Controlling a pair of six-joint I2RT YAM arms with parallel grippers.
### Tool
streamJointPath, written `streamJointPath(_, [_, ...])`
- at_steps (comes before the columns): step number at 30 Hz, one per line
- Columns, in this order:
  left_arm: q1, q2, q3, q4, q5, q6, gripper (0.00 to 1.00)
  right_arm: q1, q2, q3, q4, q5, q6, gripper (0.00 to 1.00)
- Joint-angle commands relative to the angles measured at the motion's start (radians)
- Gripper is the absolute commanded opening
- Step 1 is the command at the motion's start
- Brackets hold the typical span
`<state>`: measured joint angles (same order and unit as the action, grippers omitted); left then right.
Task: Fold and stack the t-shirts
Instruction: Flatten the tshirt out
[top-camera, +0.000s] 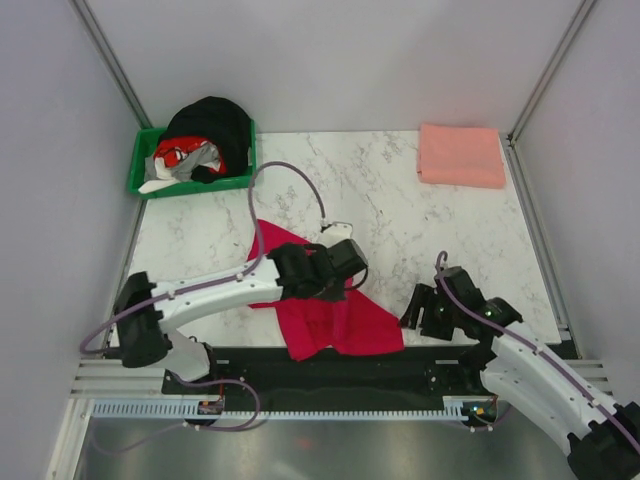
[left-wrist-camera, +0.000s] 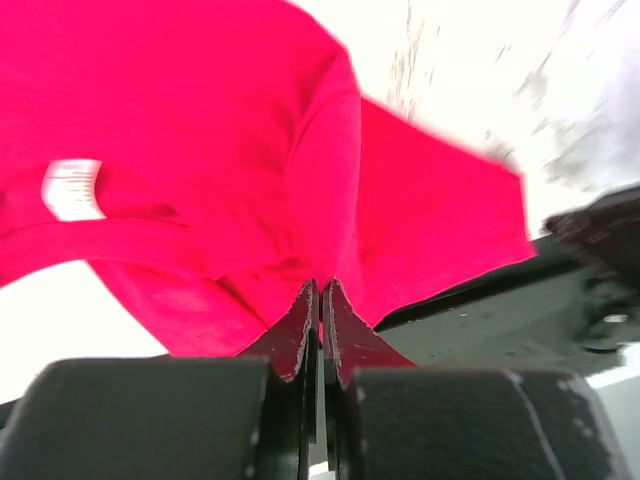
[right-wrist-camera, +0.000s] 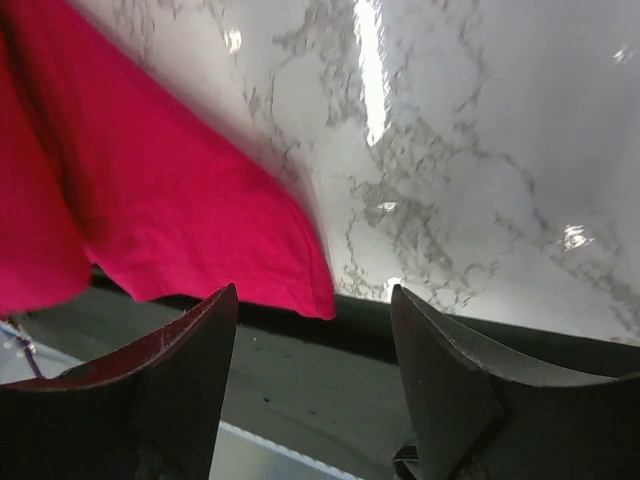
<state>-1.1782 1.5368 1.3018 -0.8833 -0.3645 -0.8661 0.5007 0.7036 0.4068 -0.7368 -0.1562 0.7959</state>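
The crimson red t-shirt (top-camera: 330, 320) lies crumpled on the marble table near the front edge, partly hanging over the black rail. My left gripper (top-camera: 335, 275) is shut on a fold of the red t-shirt (left-wrist-camera: 200, 150), whose white neck label shows in the left wrist view. My right gripper (top-camera: 420, 315) is open and empty just right of the shirt's corner (right-wrist-camera: 150, 200). The salmon pink t-shirt (top-camera: 462, 155) lies folded at the back right of the table.
A green plastic bin (top-camera: 140, 175) with dark, red and white clothes stands at the back left. A black rail (top-camera: 350, 365) runs along the table's front edge. Grey walls close in both sides.
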Motion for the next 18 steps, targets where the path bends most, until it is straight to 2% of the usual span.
streamJointPath(1, [0.080, -0.167, -0.032, 0.044, -0.022, 0.005, 0.02, 0.053, -0.075, -0.045, 0.020, -0.062, 0.113, 0.70])
streamJointPath(4, [0.143, -0.257, -0.076, 0.040, -0.008, 0.027, 0.02, 0.126, -0.092, -0.074, 0.046, -0.049, 0.169, 0.67])
streamJointPath(9, [0.213, -0.342, -0.121, 0.032, 0.002, 0.044, 0.02, 0.278, 0.036, -0.094, 0.134, -0.008, 0.230, 0.65])
streamJointPath(18, [0.244, -0.389, -0.162, 0.023, 0.006, 0.055, 0.02, 0.297, 0.143, -0.068, 0.166, 0.107, 0.210, 0.60])
